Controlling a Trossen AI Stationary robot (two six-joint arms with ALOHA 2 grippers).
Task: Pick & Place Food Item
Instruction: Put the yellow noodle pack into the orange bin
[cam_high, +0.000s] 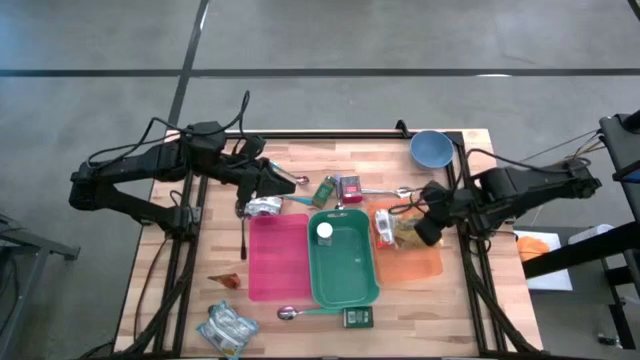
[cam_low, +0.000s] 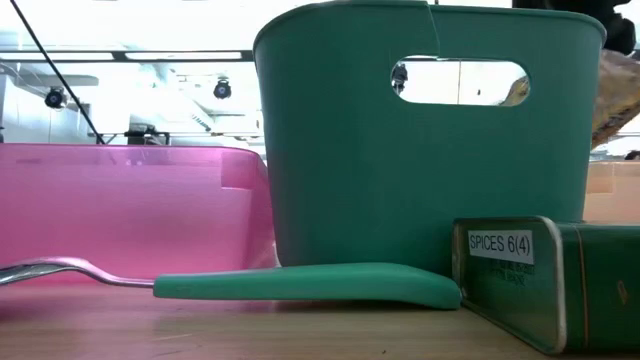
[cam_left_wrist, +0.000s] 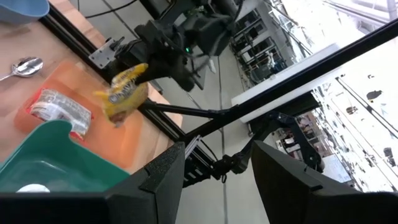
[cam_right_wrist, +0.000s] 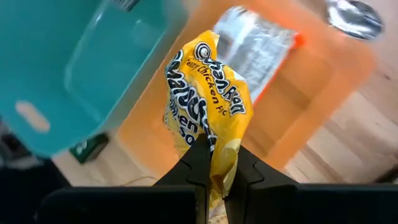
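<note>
Here, my right hand (cam_right_wrist: 214, 163) pinches the yellow noodle packet (cam_right_wrist: 208, 109) above the orange tray (cam_high: 412, 263), just right of the green bin (cam_high: 345, 275), while my left hand (cam_left_wrist: 214, 168) waits half-spread.

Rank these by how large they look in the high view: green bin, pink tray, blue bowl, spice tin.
1. Green bin and pink tray: look alike in size, so no ranking between them.
2. Blue bowl.
3. Spice tin.
</note>
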